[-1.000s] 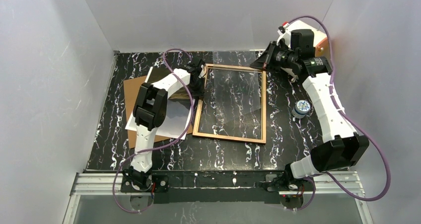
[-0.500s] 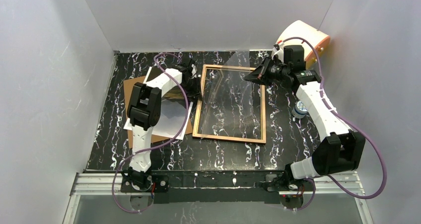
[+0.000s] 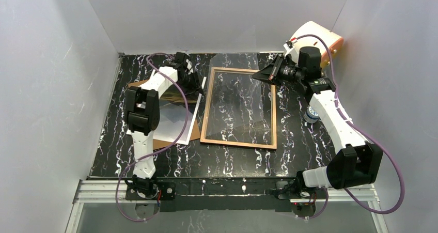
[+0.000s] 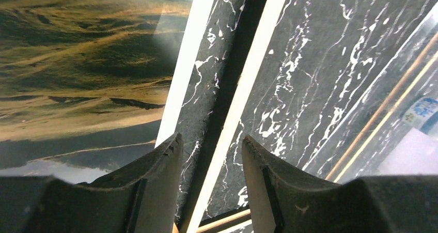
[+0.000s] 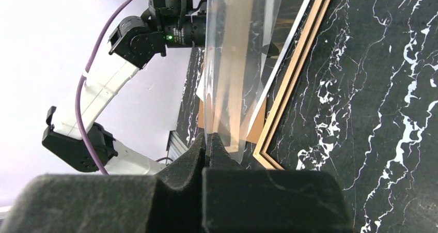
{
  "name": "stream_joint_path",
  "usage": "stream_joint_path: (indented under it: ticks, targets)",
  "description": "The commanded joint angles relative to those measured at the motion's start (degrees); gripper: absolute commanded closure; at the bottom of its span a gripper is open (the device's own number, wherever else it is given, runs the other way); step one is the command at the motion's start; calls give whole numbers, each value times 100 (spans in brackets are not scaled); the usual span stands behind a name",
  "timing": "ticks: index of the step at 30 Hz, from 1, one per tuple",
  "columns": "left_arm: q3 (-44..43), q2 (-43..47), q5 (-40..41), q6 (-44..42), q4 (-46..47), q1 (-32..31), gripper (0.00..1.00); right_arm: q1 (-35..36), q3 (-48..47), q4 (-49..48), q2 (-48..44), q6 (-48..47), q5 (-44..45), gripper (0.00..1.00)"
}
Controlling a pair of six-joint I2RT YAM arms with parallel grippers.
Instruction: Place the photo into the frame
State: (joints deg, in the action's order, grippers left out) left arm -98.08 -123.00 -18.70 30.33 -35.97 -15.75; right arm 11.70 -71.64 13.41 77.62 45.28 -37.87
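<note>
Photo (image 4: 82,73) partly hidden | left gripper (image 4: 212,140) parted, empty | right gripper (image 5: 206,141) pinching clear pane (image 5: 232,62)

Beneath me a black tabletop (image 3: 304,155) veined with white like marble, plain white walls (image 3: 217,16) boxing me in at left, back and right, a silver metal rail (image 3: 98,191) along the near edge, soft even light throughout

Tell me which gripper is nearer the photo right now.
Left. The left gripper, open, hovers over the gap between the photo and the frame. The right gripper is across the frame at its far right corner, shut on a clear sheet.
</note>
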Motion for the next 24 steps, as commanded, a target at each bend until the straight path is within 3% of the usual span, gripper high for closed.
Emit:
stream_joint_path:
  ticks: [1,14,21,24]
  targets:
    - [-200,583,-237,230,3,177,56,-8,16,-524,-33,27,-171,99]
    - [255,655,172,221,-19,388,56,-80,1466,-1297,340,441,453,99]
    - [647,475,-93,141,182,380,51,-258,1947,-1428,420,327,517,99]
    - [857,353,-290,90,353,367,48,-286,2122,-1656,569,279,359,91]
